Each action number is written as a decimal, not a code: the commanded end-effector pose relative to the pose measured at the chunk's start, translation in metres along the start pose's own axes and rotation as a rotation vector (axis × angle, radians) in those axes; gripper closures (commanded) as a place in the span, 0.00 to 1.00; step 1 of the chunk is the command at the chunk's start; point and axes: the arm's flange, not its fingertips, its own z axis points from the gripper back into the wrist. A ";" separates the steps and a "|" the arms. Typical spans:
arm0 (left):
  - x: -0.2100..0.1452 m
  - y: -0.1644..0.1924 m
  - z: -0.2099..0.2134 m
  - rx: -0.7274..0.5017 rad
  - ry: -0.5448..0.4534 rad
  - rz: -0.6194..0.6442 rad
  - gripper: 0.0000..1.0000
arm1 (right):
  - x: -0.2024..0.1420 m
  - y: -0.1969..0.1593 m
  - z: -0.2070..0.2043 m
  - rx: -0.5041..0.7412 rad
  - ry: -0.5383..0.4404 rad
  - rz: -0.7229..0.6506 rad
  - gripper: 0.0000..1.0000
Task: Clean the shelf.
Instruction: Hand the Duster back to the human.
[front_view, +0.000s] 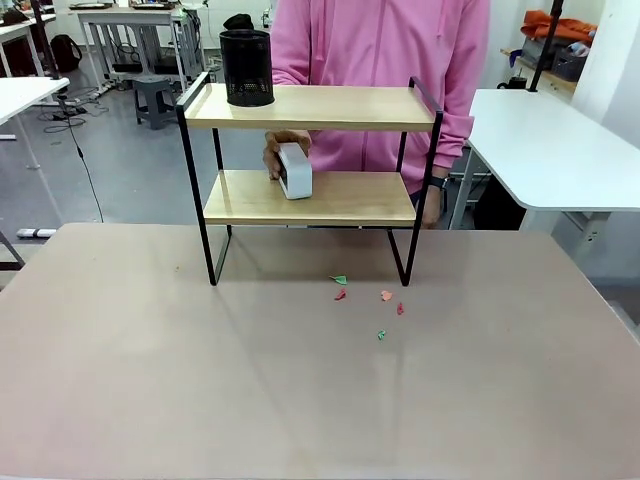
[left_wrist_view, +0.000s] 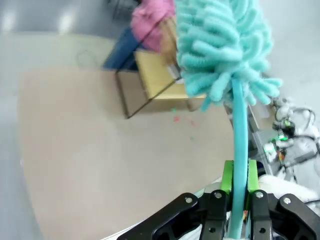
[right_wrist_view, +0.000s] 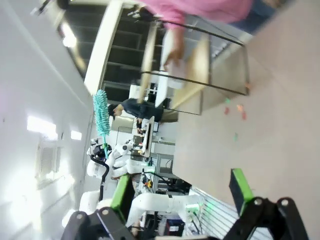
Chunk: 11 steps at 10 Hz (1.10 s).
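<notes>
The shelf (front_view: 330, 107) stands at the far middle of the table, two light wooden boards on a black frame. A black mesh cup (front_view: 247, 68) sits on its top board at the left. On the lower board a person's hand (front_view: 275, 146) holds a small white box (front_view: 294, 170). In the left wrist view my left gripper (left_wrist_view: 239, 177) is shut on the handle of a teal fluffy duster (left_wrist_view: 220, 45), high above the table with the shelf (left_wrist_view: 155, 80) well ahead. My right gripper (right_wrist_view: 180, 192) stands open with nothing between its fingers, well off from the shelf (right_wrist_view: 200, 70).
Several small coloured paper scraps (front_view: 385, 296) lie on the table in front of the shelf's right legs. The person in a pink top (front_view: 380, 50) stands right behind the shelf. White desks (front_view: 550, 150) flank the table farther back.
</notes>
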 end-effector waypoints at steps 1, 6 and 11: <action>-0.001 -0.045 0.005 -0.260 0.189 -0.146 0.88 | 0.007 0.046 -0.013 0.096 0.087 0.144 0.00; -0.037 -0.079 -0.049 -0.306 0.543 -0.153 0.88 | -0.010 0.079 -0.024 0.142 0.185 0.198 0.00; -0.054 -0.061 -0.165 -0.261 0.979 -0.122 0.88 | -0.001 0.107 -0.108 0.407 0.358 0.406 0.00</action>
